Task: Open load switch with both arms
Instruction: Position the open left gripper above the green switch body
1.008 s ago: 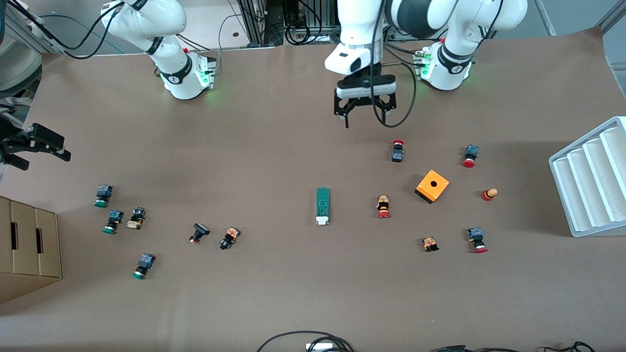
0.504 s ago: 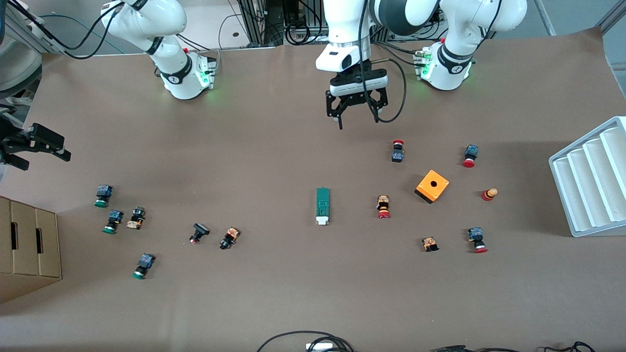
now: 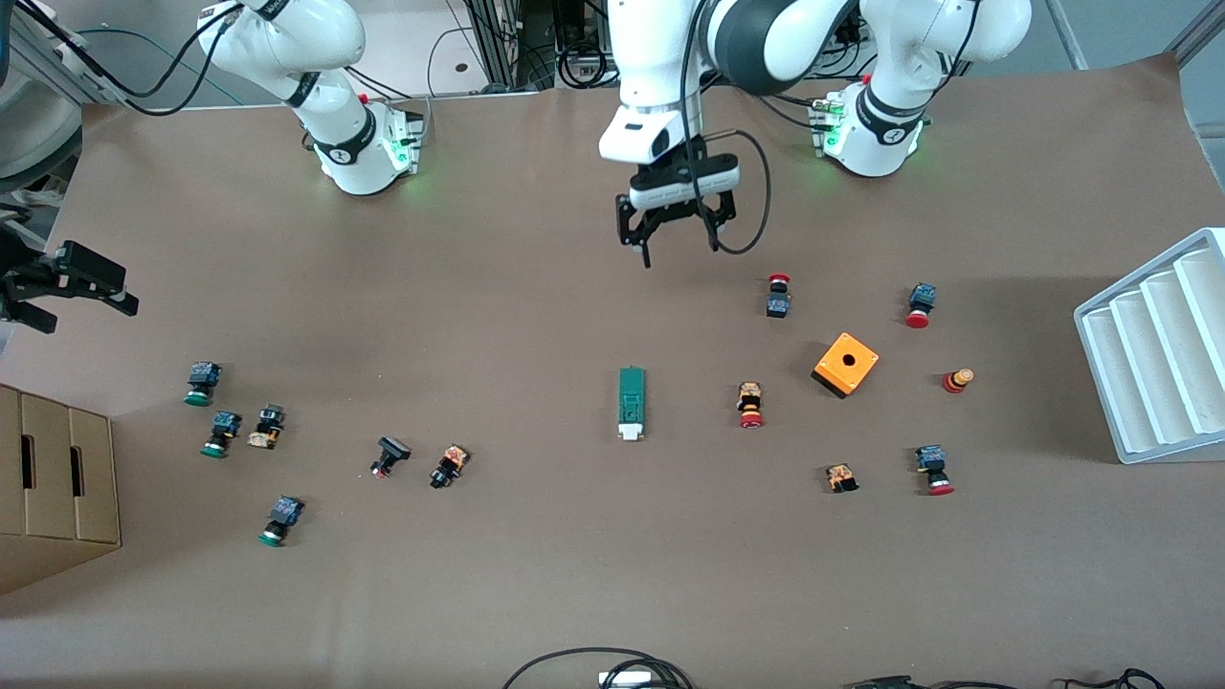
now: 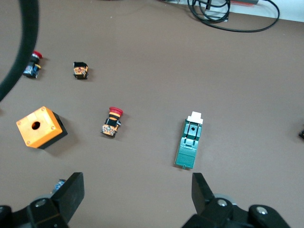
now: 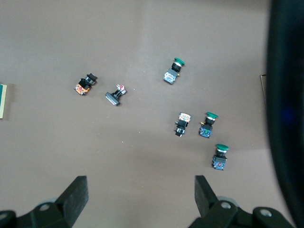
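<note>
The brown table [image 3: 536,593] fills the view, and over it hangs the left arm [image 3: 708,38], reaching in from its base with the left gripper [image 3: 675,239] up in the air, jaws spread wide and empty, above bare table. At the right arm's end of the table, the right arm [image 3: 287,48] waits, the right gripper [image 3: 67,287] hovering at the table's edge, its fingers [image 5: 76,192] parted too, nothing between them. Under that right claw sits a cardboard box [image 3: 57,488]; well apart from the left claw, at the left arm's end, a white stepped tray [image 3: 1158,354]. The orange box [image 3: 846,365] with its hole sits nearer the camera than the left claw, toward the left arm's end. The load switch [image 3: 631,403] lies flat on the table, nearer the camera than the left gripper and almost straight below it, white tab pointing toward the camera, untouched. A red-capped push button [image 3: 750,405] lies beside it.
</note>
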Tool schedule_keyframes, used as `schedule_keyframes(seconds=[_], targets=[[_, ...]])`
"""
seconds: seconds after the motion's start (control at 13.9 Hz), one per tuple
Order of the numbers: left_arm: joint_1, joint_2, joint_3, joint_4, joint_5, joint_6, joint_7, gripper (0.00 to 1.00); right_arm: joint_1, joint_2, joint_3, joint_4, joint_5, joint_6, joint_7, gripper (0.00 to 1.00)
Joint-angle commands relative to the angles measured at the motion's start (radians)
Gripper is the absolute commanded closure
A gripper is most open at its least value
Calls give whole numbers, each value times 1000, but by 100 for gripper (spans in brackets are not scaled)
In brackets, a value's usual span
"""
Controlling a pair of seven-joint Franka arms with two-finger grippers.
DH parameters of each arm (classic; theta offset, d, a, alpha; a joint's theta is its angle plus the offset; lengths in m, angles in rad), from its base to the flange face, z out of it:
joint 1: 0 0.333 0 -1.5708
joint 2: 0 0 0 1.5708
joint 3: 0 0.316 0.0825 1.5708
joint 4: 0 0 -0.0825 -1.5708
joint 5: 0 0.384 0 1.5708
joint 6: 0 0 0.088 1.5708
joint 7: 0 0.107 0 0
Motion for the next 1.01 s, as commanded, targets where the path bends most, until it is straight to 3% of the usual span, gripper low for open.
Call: schedule_keyframes(seconds=[0.0,0.29,0.58,0.94], targets=[[-8,29,-3,45,25,-62,-48,0,-8,-13,4,0,-10,-13,-6,0],[-37,60,-3,43,94,-63,-50,0,-9,1,4,2,-4,33,0,0],[-98,129,-1,49,292,-61,-77,0,-6,1,7,0,-6,33,2,0],[-138,198,-3,94,430,-63,-141,0,-6,8,8,0,-10,47,0,0]])
